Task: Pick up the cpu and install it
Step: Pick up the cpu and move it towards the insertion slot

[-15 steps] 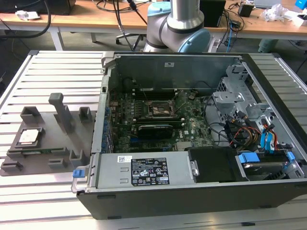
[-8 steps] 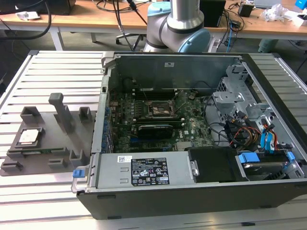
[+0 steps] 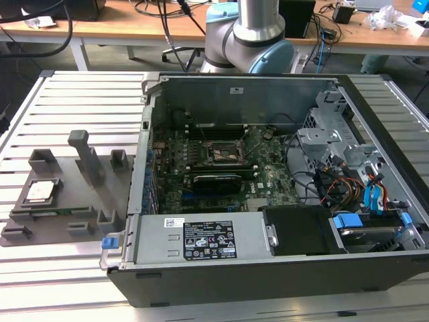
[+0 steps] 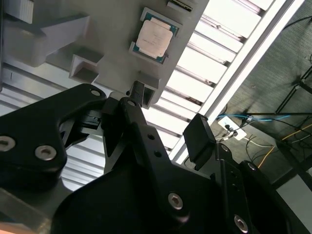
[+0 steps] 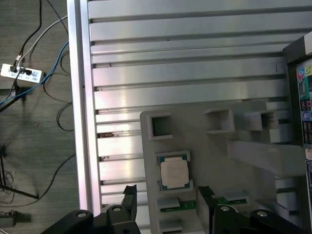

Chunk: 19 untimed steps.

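Gripper is hovering part open and empty by the cpu, so I'm guessing pick-up's only starting and needing careful centring.

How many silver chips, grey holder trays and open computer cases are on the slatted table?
cpu: 1
grey holder tray: 1
computer case: 1
Total: 3

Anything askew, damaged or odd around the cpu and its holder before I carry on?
Nothing stands out. The cpu lies flat and square in its recess on the grey holder plate, with no visible damage. The hand is open, empty and not touching the cpu.
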Motion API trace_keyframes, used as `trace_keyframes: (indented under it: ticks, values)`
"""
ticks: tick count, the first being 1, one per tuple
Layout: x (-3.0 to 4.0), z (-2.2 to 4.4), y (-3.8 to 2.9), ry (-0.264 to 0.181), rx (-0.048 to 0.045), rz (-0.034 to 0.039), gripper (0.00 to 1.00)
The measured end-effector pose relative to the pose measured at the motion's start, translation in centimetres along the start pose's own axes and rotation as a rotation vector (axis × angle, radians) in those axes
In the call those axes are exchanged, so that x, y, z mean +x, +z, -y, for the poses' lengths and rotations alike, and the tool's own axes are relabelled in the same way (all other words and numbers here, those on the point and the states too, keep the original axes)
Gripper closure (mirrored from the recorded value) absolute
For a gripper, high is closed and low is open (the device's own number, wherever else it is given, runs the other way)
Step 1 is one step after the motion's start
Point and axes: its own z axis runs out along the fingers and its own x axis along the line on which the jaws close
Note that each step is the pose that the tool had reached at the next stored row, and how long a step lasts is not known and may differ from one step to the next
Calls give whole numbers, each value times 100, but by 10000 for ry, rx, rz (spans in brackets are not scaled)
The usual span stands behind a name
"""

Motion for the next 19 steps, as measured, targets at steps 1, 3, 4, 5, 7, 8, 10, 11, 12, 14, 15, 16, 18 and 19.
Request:
trace_keyframes:
  ticks: [1,3,4,5,7,8,10,11,12,14,15,16,18,19]
  values:
    - [0,0,3,0,0,-1,40]
    - [0,0,13,0,0,-1,40]
    - [1,2,54,0,0,0,40]
    - [2,3,74,0,0,0,40]
    - [3,5,121,0,0,-1,40]
    - [3,5,130,0,0,0,40]
    - [3,5,140,0,-1,0,40]
    - [3,6,143,0,0,-1,40]
    - [3,6,148,0,0,-1,40]
    - [4,6,156,0,0,0,40]
    - [4,6,159,0,-1,0,40]
    - [4,6,164,0,-1,-1,40]
    - [4,7,171,0,0,-1,40]
    - [4,7,175,0,0,0,40]
